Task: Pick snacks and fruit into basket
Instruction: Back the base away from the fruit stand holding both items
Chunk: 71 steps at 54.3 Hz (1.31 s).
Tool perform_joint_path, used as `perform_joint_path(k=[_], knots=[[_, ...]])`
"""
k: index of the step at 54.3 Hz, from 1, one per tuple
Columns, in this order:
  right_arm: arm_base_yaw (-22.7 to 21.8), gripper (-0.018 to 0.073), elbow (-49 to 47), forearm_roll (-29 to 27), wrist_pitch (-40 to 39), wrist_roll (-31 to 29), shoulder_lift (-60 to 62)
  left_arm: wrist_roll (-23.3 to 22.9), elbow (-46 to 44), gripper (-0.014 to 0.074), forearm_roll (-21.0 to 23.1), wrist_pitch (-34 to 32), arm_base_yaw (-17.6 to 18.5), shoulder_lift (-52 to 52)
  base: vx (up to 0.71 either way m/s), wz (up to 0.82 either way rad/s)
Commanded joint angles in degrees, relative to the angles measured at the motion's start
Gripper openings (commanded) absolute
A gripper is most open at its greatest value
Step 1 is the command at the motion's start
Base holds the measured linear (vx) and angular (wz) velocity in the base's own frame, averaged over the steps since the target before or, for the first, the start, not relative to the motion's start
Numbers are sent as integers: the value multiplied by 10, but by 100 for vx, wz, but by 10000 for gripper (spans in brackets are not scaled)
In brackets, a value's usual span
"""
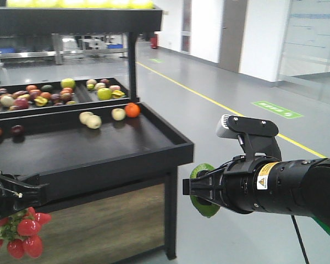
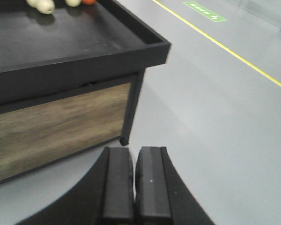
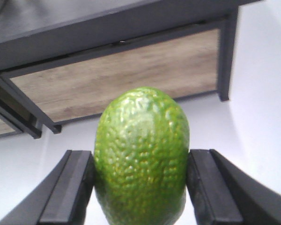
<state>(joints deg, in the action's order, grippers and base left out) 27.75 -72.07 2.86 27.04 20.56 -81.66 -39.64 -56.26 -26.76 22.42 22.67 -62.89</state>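
In a grey-floored hall beside a black fruit stand [image 1: 154, 144], our right gripper [image 3: 140, 183] clamps a green avocado [image 3: 141, 157] off the stand's front corner, our left gripper [image 2: 133, 183] is closed on a bunch of small red fruit, and no basket or snacks are visible, so nothing looks delivered yet.

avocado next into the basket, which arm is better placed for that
Right. The right gripper already clamps the avocado between its fingers, clear of the stand. The left gripper is shut on a bunch of small red fruit. No basket shows in any view, so the drop spot can't be judged.
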Motion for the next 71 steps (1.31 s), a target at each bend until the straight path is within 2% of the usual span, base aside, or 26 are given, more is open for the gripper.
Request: perform_joint_path(k=[1,17,23,71], knots=[[-2,-10,-18,7,-44,-3,22,2,-17,-6,-7,-37,3,11,-24,-46],[-3,-10,-18,10,-48,-3,21,2,-17,-6,-3,-42,3,11,-23,-44],[9,-10,-18,0,-56,-3,7,2,-17,-6,-23,-17,-4,11,-24,-47],[10,-10,-18,5,-49,-3,2,2,-17,-6,-18,-10,-3,11,-22,-53]])
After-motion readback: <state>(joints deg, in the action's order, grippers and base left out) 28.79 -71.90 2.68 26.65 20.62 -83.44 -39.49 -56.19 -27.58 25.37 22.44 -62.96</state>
